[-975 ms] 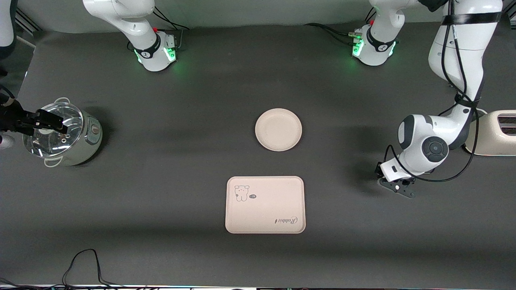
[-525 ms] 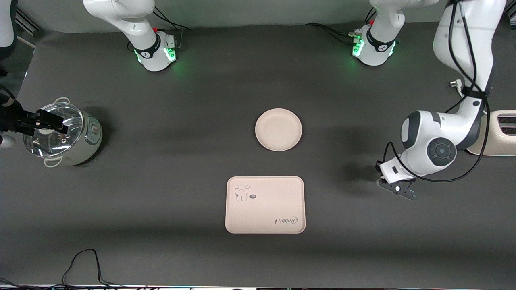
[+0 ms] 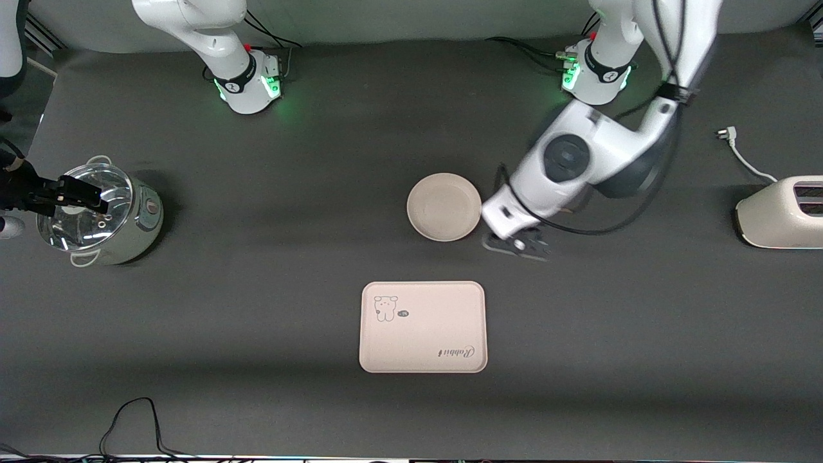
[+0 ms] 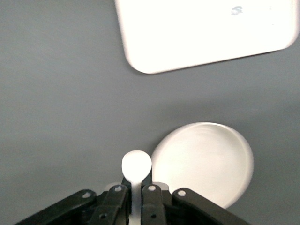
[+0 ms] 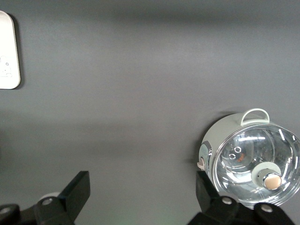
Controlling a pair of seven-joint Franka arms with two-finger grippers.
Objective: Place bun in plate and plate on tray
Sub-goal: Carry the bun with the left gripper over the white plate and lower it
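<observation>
The round cream plate [image 3: 443, 206] lies in the middle of the table. The tray [image 3: 422, 326] with the bear drawing lies nearer to the front camera. My left gripper [image 3: 517, 244] hangs just beside the plate's rim on the left arm's side. In the left wrist view the left gripper [image 4: 136, 183] is shut on the small off-white bun [image 4: 136, 164], with the plate [image 4: 206, 164] beside it and the tray [image 4: 201, 33] farther off. The bun is hidden in the front view. My right gripper [image 3: 74, 196] waits open over the pot; it is empty in its wrist view [image 5: 140, 187].
A cream pot with a glass lid [image 3: 96, 215] stands at the right arm's end, and also shows in the right wrist view [image 5: 255, 161]. A cream toaster [image 3: 781, 212] and its plug cord [image 3: 739, 151] lie at the left arm's end. A black cable [image 3: 128, 418] lies at the front edge.
My left arm has swung from near the toaster toward the middle, bringing its gripper beside the plate. The right arm, plate and tray have not moved.
</observation>
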